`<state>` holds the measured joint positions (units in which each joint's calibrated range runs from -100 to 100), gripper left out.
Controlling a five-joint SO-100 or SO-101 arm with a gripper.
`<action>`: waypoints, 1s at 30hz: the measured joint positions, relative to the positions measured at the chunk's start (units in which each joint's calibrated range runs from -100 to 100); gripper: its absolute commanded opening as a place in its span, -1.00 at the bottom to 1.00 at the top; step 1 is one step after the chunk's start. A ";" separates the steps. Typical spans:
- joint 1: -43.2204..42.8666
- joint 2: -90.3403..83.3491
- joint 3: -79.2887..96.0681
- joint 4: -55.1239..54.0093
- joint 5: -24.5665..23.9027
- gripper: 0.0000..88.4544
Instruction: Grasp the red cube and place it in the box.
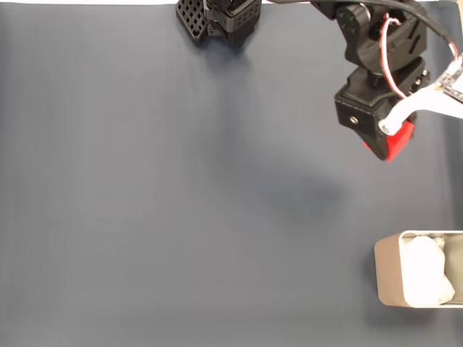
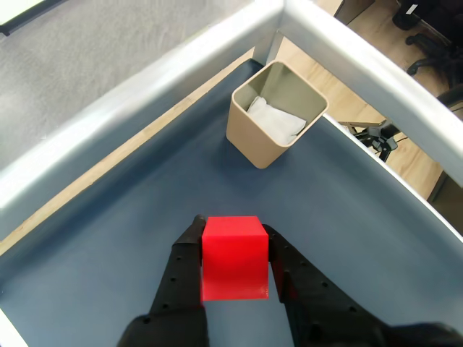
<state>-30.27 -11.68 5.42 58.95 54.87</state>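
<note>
The red cube (image 2: pixel 233 256) sits clamped between the two black fingers of my gripper (image 2: pixel 231 235), lifted off the dark blue mat. In the fixed view the gripper (image 1: pixel 387 144) hangs at the upper right with the cube (image 1: pixel 397 141) showing red at its tip. The beige box (image 2: pixel 249 137) with white padding inside stands ahead of the gripper near the table corner in the wrist view. In the fixed view the box (image 1: pixel 387 275) rests at the lower right edge, well below the gripper.
Another arm's black gripper shows at the top centre of the fixed view. A grey metal rail (image 2: pixel 145 94) borders the table on two sides and meets at a corner behind the box. Wooden floor lies beyond it.
</note>
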 measured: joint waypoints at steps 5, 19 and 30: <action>2.37 4.26 -6.15 -0.08 -0.20 -0.97; 4.67 18.76 -26.22 -0.08 -1.03 -0.97; 5.34 28.57 -38.88 -0.08 -1.03 -0.97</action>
<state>-24.93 16.89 -33.45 58.87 53.85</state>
